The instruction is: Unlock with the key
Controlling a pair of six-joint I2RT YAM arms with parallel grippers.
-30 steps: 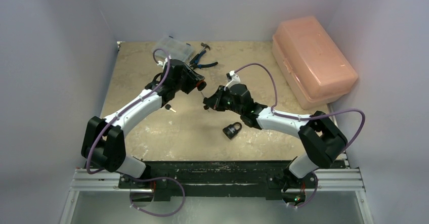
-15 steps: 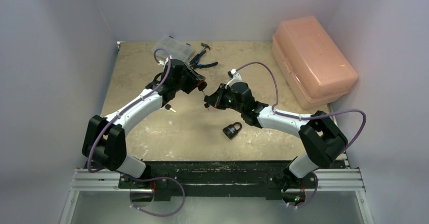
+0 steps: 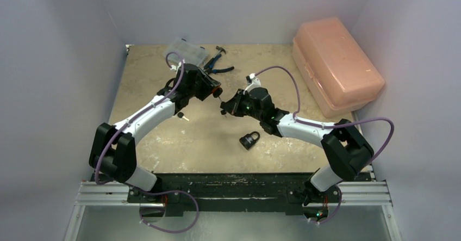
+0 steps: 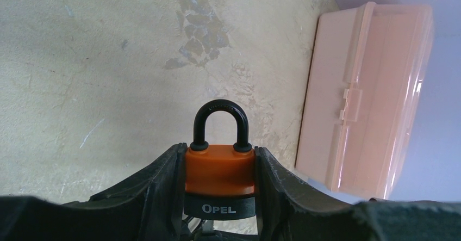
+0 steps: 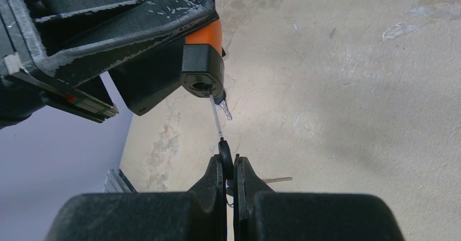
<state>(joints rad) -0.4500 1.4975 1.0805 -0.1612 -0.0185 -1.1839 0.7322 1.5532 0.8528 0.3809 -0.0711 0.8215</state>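
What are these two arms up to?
They are trying to unlock a padlock. The left gripper holds the orange padlock up off the table, its shackle shut. The right gripper pinches a key with its tip right at the keyhole in the lock's underside, barely in if at all. A black padlock lies on the table untouched.

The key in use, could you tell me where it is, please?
In the right wrist view, the key sits pinched in the right claw, its tip at the keyway of the orange padlock.

Overhead looks down; wrist views share orange padlock [image 4: 219, 169].
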